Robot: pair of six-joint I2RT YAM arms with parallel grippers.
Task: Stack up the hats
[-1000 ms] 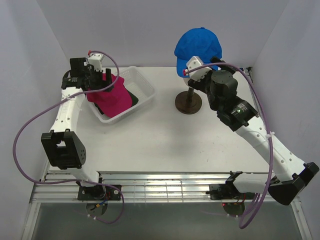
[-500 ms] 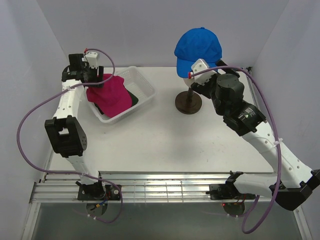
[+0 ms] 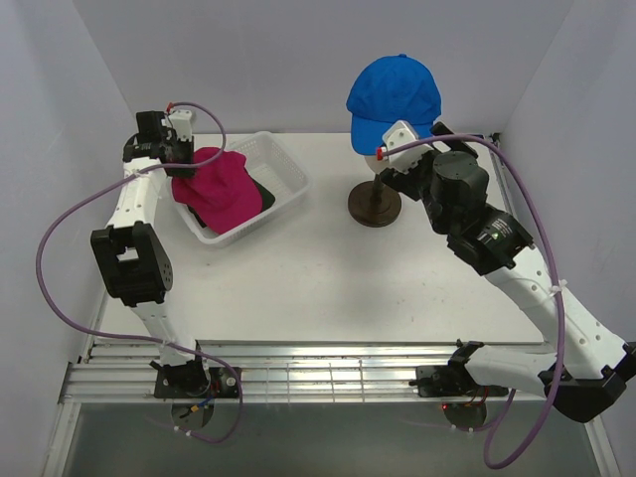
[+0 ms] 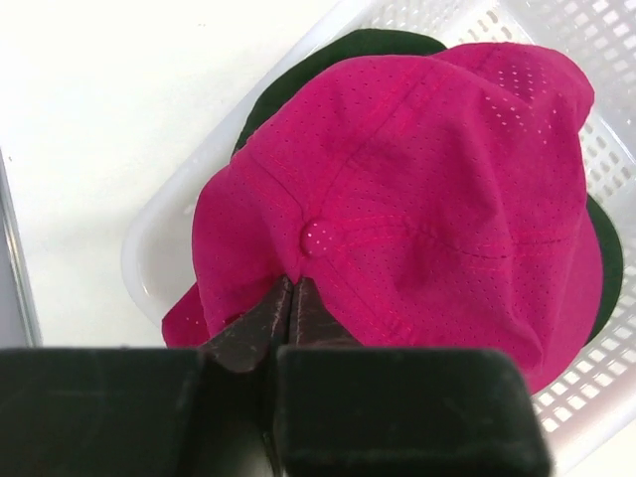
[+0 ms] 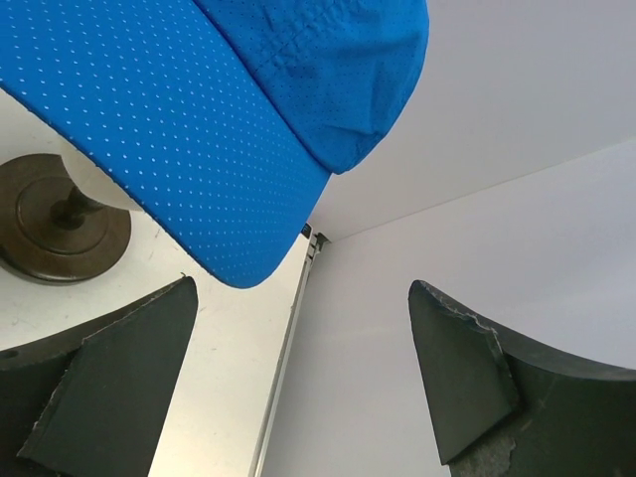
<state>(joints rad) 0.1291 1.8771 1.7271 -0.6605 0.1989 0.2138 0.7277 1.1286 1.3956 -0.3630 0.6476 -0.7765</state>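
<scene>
Magenta cap [image 4: 427,209] edge in end effector [image 4: 290,298]

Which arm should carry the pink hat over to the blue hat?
Left. The left end effector is shut on the pink hat at the basket; the right end effector hangs open beside the blue hat.

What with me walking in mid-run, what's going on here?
The left end effector is pinched shut on the pink cap, which lies over a dark cap in the white basket. The right end effector hangs open beside the brim of the blue cap perched on the stand.
</scene>
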